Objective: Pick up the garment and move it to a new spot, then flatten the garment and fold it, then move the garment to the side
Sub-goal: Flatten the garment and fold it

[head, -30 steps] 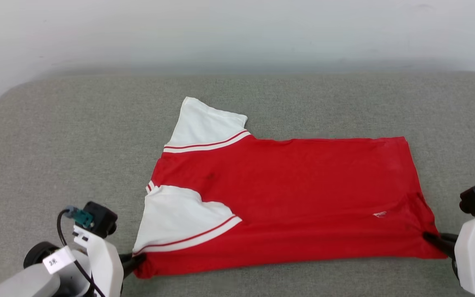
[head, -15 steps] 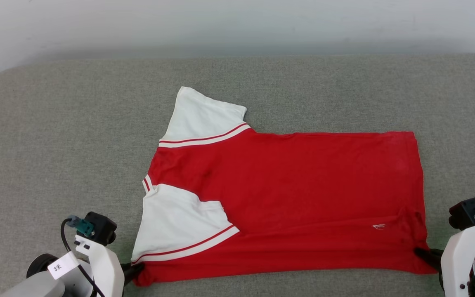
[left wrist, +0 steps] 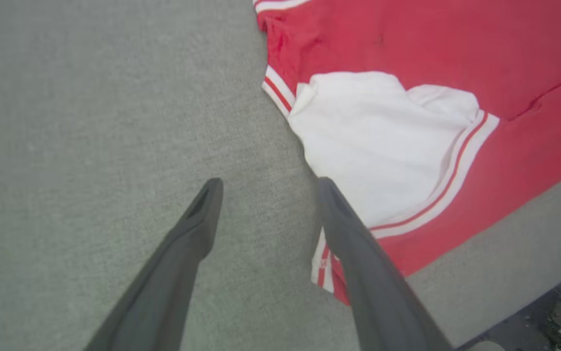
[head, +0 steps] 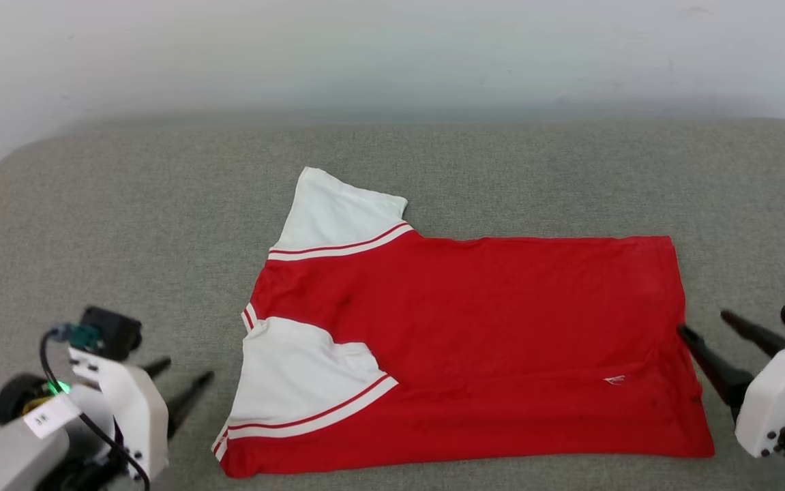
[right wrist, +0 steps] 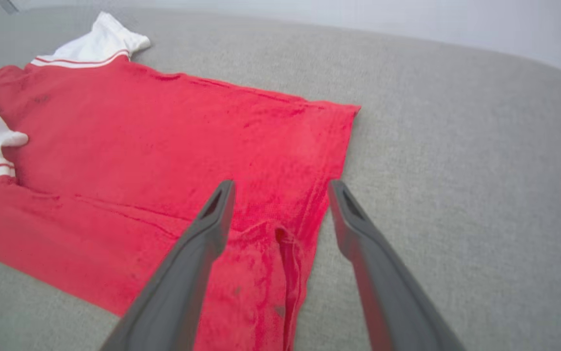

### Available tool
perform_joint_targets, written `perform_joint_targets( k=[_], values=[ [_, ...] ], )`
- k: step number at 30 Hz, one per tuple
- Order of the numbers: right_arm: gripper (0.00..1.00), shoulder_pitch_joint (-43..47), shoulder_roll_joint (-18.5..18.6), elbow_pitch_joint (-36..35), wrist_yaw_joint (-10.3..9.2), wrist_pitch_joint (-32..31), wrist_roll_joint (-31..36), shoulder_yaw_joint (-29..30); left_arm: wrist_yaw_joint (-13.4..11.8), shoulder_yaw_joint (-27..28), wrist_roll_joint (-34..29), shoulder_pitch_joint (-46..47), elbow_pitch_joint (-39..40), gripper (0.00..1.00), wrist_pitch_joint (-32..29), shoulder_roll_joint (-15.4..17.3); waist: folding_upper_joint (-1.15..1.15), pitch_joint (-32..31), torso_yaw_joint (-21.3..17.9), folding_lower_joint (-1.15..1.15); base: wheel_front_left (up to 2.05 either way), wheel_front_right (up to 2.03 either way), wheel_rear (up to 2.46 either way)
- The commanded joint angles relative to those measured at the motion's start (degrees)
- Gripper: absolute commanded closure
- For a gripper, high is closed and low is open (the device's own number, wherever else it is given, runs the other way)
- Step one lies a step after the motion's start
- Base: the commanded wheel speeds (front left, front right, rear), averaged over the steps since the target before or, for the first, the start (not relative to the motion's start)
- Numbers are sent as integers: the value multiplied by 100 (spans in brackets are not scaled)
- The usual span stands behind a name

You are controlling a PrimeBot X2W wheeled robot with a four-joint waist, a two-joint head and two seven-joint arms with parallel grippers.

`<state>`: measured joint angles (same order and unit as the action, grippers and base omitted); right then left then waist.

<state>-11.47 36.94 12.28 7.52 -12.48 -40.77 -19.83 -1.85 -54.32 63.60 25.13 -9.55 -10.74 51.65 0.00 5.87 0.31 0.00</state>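
The garment [head: 474, 341] is a red T-shirt with white sleeve ends, lying flat on the grey cushion with its near long side folded over. One white sleeve [head: 303, 378] rests on the red body; the other [head: 341, 215] sticks out at the back. My left gripper [head: 184, 376] stands open just left of the shirt's near left corner, holding nothing. In the left wrist view its fingers [left wrist: 202, 219] straddle bare cushion beside the garment [left wrist: 382, 146]. My right gripper [head: 702, 324] is open at the hem; its fingertips [right wrist: 219, 204] hover over the wrinkled hem of the garment [right wrist: 163, 146].
A grey upholstered surface [head: 126, 225] carries the shirt, with a pale wall [head: 392, 54] right behind it. Its rounded left end and near edge drop off close to my left arm. Bare cushion lies left, right and behind the shirt.
Both grippers have opened and let go of the shirt's near corners, then drawn back and lifted. The shirt's near edge now lies flat. The head camera has shifted slightly.
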Motion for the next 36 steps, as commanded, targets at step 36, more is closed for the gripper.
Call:
perform_joint_targets(
  k=[36],
  values=[
    [0, -48, -2216, -2225, -6, 1299, 2228, 1460, 633, 351, -284, 4709, -2006, 0, -2850, -994, 0, 2246, -1043, 0, 0, 0, 0]
  ],
)
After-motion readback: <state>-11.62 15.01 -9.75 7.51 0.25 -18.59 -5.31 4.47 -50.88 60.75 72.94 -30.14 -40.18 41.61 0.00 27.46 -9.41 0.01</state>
